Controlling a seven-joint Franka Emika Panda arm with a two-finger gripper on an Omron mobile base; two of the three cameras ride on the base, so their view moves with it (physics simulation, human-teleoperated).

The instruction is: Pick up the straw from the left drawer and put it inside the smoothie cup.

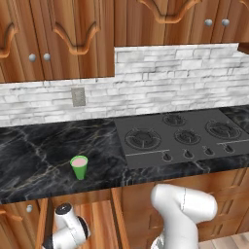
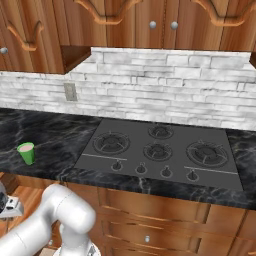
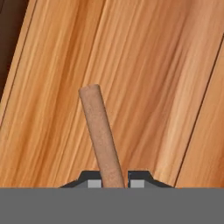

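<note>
In the hand view the straw (image 3: 101,135), a thin tan stick, rises from between my two dark fingertips and leans up to the left. My gripper (image 3: 113,183) is shut on its lower end. Behind it lies the light wood-grain floor of the left drawer (image 3: 157,65). The smoothie cup (image 1: 79,167), green with pink contents, stands upright on the black marble counter near its front edge, also in the right base view as the smoothie cup (image 2: 26,153) at far left. My arm bends down below the counter edge, under and slightly left of the cup.
A black stove (image 1: 180,136) with several burners and front knobs sits to the right of the cup, the same stove (image 2: 160,150) in the right base view. Wooden wall cabinets hang above a white brick backsplash. The counter (image 1: 34,155) stretches left of the cup.
</note>
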